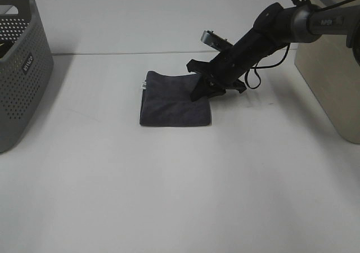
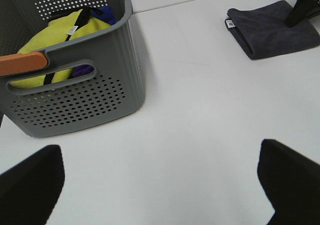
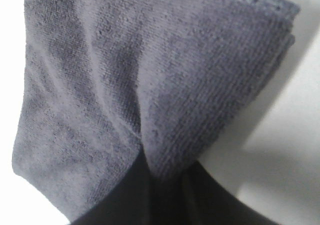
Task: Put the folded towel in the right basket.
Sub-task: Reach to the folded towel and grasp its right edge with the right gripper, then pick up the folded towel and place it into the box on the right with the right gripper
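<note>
From my remote station, I saw a plain white bench (image 1: 169, 197) lit evenly, with only soft shadows on its matte top. A thin seam (image 1: 124, 53) ran straight across its far side.

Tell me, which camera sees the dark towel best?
The exterior high view: the whole towel lies on the table, with the right hand pinching its edge. The left wrist view shows the towel small and far off. The right wrist view shows only its bunched cloth up close.
</note>
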Motion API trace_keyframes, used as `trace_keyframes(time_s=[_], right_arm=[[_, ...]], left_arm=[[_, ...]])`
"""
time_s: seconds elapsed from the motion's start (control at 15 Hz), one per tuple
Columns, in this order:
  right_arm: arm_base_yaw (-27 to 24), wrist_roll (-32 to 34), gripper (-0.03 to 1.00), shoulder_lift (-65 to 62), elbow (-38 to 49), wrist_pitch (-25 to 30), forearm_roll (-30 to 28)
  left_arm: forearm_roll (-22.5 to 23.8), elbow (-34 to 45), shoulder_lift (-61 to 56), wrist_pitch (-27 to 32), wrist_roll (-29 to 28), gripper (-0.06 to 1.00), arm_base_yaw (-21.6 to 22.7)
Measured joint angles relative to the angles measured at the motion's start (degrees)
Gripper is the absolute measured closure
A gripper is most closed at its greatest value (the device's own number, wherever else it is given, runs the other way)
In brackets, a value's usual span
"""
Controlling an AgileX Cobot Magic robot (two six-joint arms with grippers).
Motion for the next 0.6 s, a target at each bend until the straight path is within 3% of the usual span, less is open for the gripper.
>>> trace_keyframes(time_s=[0.27,0.6], right_arm=[[0.0,0.0,0.90,-5.9,0.1,1.3,-3.1],[0.0,0.1,0.90,-19.0,0.1,8.2,-10.5]], left_arm=[[0.0,0.0,0.0,0.0,0.0,-0.04,0.0],[0.0,0.0,0.0,0.0,0.0,-0.04,0.0]])
